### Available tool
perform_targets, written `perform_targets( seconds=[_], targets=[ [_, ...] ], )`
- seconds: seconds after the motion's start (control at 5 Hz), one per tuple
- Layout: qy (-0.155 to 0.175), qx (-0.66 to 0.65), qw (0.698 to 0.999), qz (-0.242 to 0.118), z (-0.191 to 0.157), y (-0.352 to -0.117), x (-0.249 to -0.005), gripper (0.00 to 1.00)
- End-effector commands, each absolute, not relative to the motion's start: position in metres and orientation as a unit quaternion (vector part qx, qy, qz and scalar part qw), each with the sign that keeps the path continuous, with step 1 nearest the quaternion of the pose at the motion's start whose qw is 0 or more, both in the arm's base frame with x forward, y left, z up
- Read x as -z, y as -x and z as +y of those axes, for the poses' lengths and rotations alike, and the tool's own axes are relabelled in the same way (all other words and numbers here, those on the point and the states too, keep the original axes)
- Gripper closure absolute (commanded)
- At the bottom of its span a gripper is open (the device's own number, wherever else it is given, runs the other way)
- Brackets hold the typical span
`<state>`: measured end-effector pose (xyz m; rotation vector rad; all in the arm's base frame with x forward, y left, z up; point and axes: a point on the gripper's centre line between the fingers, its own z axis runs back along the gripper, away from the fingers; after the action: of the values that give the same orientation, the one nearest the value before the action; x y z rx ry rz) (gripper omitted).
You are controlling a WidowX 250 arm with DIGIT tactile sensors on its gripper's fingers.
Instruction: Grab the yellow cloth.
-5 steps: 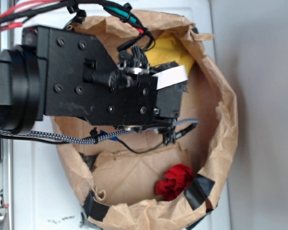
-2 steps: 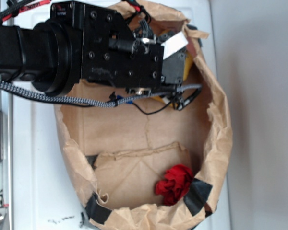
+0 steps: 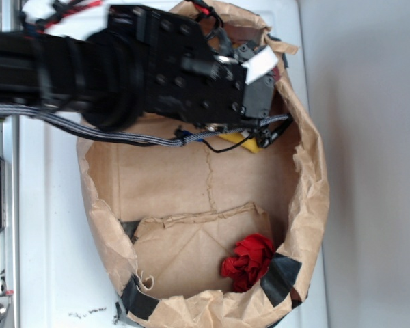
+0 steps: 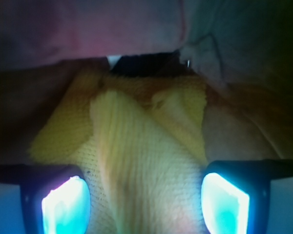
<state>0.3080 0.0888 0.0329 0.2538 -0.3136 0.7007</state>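
Open tool (image 4: 145,197) astride yellow cloth (image 4: 136,161)

Arm (image 3: 102,75) is matte black — boxy plates w/ rows of small round screws, plus a thick cylindrical joint section. A black-and-white braided cable (image 3: 123,133) runs along its underside; thin black wires loop near the front, red ones at top. Gripper (image 4: 145,202) fingers (image 4: 63,200) — black w/ pale glowing cyan pads.

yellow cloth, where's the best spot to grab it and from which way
Probably the raised fold down the middle of the yellow cloth, taken from straight above. It stands proud between the open fingers of the end effector, so closing should pinch it.
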Motion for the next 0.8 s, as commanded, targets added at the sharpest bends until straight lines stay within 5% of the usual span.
perform_targets(
  seconds=[0.0,0.6],
  targets=[
    [-0.124,-0.343,0.910,-0.195,0.0782,-0.3221,-0.0449,1.00],
    [-0.111,-0.320,0.918,-0.206,0.0722,-0.3157,-0.0528,1.00]
  ],
)
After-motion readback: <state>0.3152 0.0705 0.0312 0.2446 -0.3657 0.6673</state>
